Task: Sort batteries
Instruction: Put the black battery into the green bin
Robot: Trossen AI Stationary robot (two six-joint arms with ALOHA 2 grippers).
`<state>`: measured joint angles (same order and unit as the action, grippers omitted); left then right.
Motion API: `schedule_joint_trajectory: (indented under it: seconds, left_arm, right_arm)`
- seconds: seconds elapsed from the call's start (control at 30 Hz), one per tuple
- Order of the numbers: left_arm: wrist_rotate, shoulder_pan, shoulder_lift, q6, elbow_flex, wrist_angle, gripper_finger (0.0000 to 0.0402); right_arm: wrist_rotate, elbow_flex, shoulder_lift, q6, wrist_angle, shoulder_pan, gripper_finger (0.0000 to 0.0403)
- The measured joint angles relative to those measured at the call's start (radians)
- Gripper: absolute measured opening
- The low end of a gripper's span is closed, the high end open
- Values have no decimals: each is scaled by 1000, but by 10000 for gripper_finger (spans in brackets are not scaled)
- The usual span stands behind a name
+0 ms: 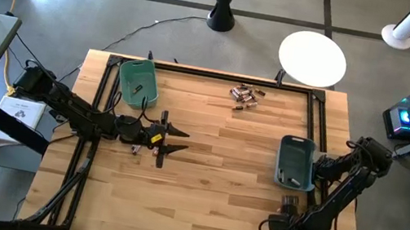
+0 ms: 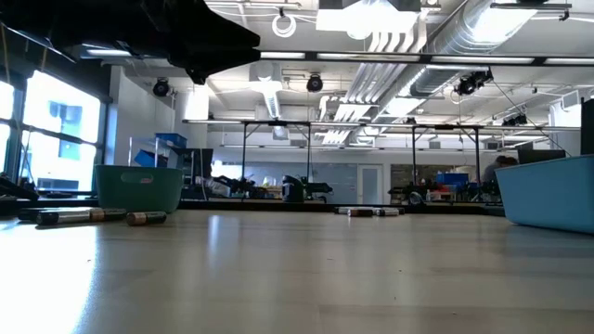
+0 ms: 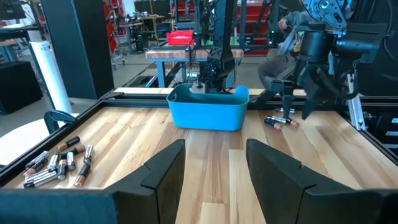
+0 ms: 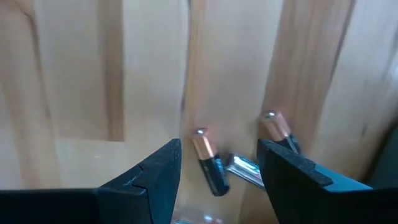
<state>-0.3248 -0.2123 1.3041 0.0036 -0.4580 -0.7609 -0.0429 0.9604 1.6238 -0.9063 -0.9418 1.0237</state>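
Copper-and-dark and silvery batteries lie in a pile [image 1: 245, 95] near the far edge, which also shows in the left wrist view [image 3: 56, 165]. A few more batteries [image 1: 290, 201] lie in front of the blue-grey bin [image 1: 296, 162]. My right gripper [image 4: 217, 180] hangs open, pointing down over these; a copper-topped cell [image 4: 208, 158] and a silvery one [image 4: 245, 169] lie between its fingers, untouched. My left gripper [image 1: 182, 142] is open, level above mid-table, empty. A few batteries [image 2: 83, 215] lie near it. The green bin [image 1: 138, 81] stands at the far left.
A black frame rail [image 1: 211, 73] runs round the tabletop. A white round disc [image 1: 313, 58] sits beyond the far edge. Bare wood lies between the two bins. In the left wrist view the blue bin [image 3: 208, 111] stands ahead, with the right arm [image 3: 317, 56] beside it.
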Motion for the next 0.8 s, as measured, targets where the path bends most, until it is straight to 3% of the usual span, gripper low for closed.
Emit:
schedule_joint_trajectory:
  seconds: [0.43,0.8]
  left_arm:
    - [0,0,0,0,0,1,165]
    - [0,0,0,0,0,5,165]
  right_arm:
    - [-7,-3,0,58,-18,0,204]
    - [51,-90,1,70,107,0,203]
